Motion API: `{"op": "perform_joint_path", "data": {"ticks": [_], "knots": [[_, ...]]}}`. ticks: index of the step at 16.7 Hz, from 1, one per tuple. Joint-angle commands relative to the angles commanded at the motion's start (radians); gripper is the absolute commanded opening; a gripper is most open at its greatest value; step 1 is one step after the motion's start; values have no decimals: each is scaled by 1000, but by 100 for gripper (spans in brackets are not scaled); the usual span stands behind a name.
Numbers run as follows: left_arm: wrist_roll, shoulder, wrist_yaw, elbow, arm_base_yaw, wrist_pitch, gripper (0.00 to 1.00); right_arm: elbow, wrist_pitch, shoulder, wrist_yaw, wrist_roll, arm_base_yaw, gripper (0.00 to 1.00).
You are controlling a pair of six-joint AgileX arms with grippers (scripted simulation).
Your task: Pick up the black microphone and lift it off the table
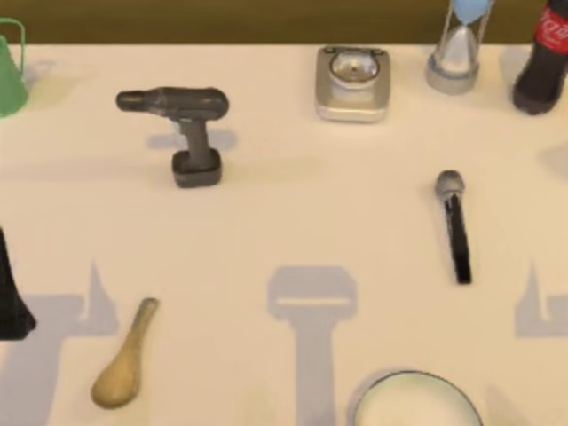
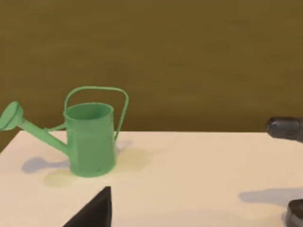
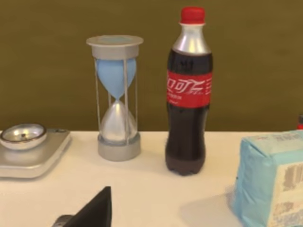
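— Nearest the overhead camera, at the bottom edge, sits a white bowl (image 1: 417,401) with a dark rim, and off to its left a wooden spoon (image 1: 124,358). Neither matters for the job, though.

— So where is the thing that does?

— See the black microphone (image 1: 453,226)? It lies flat on the table (image 1: 293,222), right of centre, mesh head pointing toward the back, handle toward us. Nothing is touching it.

— And the arms?

— Left arm (image 1: 11,297) only shows as a dark shape at the left edge, well apart from everything. Of the right arm I see only a shadow on the right side, plus a dark fingertip (image 3: 92,210) in its wrist view. Whether either pincer is released or clenched, I cannot tell.

— So nothing done yet?

— By my reckoning, no. Reaching, gripping and lifting all remain. The right arm looks the likelier one, being on the microphone's side. The power drill (image 1: 182,129) and the scale (image 1: 352,82) stand well away, so the approach looks unobstructed.
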Motion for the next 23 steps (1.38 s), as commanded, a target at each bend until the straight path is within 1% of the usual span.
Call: {"op": "perform_joint_path", "data": {"ticks": [4,6,9,12,19,23], "knots": [[0,0,0,0,0,0,100,30,-19,31,-1,7,8,100],[0,0,0,0,0,0,100,100,-62,104,0,24,24,100],[0,0,0,0,0,0,100,262,-163,293,4,63,58,100],[0,0,0,0,0,0,100,469,-296,572,10,113,101,100],[0,0,0,0,0,0,100,986,-648,1350,23,237,215,100],[0,0,0,0,0,0,100,1245,-818,1706,27,299,273,100]]}}
